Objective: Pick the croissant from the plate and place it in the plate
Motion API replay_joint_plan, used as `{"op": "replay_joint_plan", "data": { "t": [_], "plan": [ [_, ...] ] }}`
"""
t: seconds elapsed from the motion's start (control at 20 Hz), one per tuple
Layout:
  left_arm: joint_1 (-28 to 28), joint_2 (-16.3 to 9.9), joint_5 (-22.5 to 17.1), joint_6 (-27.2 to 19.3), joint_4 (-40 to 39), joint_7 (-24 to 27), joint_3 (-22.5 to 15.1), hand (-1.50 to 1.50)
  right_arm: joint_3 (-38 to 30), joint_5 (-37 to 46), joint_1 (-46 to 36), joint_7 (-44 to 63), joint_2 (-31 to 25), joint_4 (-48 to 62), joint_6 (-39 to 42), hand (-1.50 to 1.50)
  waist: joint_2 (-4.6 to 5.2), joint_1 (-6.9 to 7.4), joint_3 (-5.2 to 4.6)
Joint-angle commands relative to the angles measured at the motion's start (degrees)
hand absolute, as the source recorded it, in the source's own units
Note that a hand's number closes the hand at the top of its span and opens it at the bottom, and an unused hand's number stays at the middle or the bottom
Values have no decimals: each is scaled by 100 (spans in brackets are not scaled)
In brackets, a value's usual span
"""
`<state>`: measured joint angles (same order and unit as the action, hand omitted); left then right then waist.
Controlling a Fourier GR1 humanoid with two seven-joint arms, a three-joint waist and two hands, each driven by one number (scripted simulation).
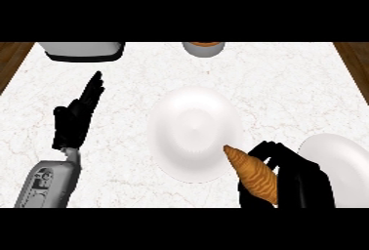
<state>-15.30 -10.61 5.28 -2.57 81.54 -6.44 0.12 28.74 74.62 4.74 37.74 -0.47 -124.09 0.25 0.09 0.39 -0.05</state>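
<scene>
**Colours and patterns on the counter**

The counter is seen as white marble with faint veins, edged by brown wood. Both plates are plain white. The croissant is golden brown with darker ridges. Both hands are black, the forearm grey.

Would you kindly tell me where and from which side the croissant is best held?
Hold the croissant around its thick middle, coming from its right side, as the right hand does now with fingers curled round it. It tapers to a thin tip pointing up-left over the middle plate's rim, so the ends likely offer less to hold.
</scene>
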Motion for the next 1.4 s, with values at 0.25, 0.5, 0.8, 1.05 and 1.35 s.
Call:
{"op": "replay_joint_plan", "data": {
  "t": [0.25,0.5,0.8,1.05,1.35],
  "plan": [
    [139,-19,-54,150,12,155,91,0,31,-1056,-2520,1031,47,2798,-1078,150,13,67,4],
    [-8,22,83,83,13,34,21,0,100,-1067,-3364,1333,47,4229,-789,150,25,79,2],
    [181,-57,-64,259,199,148,118,0,235,-2311,-3989,1636,47,5868,-1989,-150,31,173,7],
    [23,50,24,191,253,-34,28,0,337,-3401,-4390,824,47,7019,-3220,-150,40,206,11],
    [-8,27,19,201,251,-122,93,0,651,-4372,-4362,51,47,6910,-4257,-150,25,178,13]
  ]
}}
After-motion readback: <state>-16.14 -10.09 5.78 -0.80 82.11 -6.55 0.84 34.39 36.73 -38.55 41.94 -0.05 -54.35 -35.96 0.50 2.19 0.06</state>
